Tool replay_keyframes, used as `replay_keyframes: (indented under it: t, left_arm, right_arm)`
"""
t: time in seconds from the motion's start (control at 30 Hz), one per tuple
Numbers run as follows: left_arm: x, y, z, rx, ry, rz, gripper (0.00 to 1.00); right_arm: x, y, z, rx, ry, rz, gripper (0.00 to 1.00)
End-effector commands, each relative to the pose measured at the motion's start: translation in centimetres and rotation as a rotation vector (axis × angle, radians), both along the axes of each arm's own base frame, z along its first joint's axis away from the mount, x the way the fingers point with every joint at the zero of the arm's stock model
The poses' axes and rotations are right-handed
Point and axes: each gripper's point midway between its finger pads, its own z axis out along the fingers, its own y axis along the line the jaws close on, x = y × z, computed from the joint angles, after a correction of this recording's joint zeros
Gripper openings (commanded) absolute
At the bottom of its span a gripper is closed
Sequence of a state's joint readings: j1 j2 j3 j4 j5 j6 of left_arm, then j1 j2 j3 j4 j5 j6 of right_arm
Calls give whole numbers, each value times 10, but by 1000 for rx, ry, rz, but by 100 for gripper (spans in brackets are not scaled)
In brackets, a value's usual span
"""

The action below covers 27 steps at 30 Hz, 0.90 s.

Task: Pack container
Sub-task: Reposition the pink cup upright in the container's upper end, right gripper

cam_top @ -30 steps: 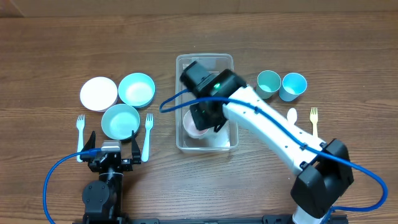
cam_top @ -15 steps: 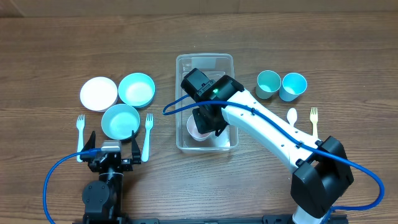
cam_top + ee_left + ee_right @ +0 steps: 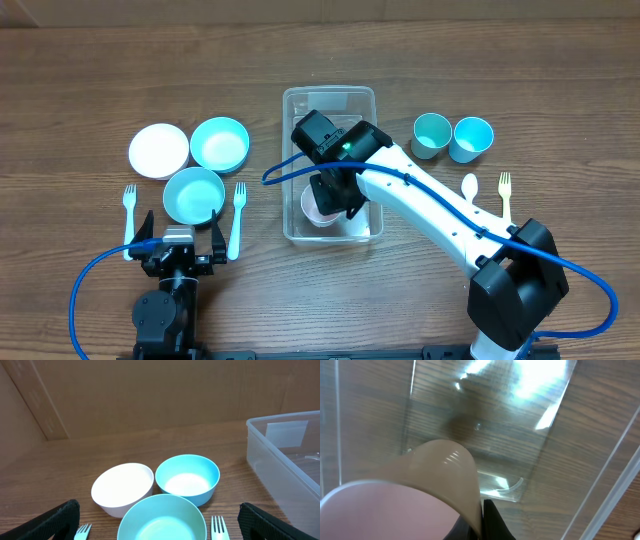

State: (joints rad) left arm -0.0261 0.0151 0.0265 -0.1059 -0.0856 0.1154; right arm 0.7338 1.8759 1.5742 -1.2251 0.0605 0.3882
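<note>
Being held: pink cup, rim pinched by the right gripper, inside the container toward the table's front edge; release is being advised only once its base sits flat.

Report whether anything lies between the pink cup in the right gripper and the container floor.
Nothing visible does. The right gripper holds the pink cup by its rim, already inside the container. In the right wrist view the clear floor around the cup is bare, with only the table showing through.
</note>
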Motion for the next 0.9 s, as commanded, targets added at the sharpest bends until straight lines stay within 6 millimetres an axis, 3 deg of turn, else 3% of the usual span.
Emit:
replay_keyframes:
  t: [0.0,0.1,0.23,0.47,0.53,0.7,0.87]
  left_arm:
    - [0,-2,0,17,-5,-14,100]
    - [0,-2,0,17,-5,-14,100]
    - [0,-2,0,17,-5,-14,100]
    - [0,-2,0,17,-5,-14,100]
    - [0,-2,0,17,-5,-14,100]
    - [0,-2,0,17,-5,-14,100]
    - [0,-2,0,17,-5,-14,100]
  right_arm:
    - [5,-1,2,2,-27,-11,4]
    - [10,3,3,18,-46,-11,4]
    - [38,0,15,54,-121,-57,4]
    - [102,-50,48,186,-174,-220,4]
    - [113,-55,55,203,-204,-228,4]
    - [132,-43,70,239,-265,-208,4]
    - [148,-30,59,228,-243,-202,4]
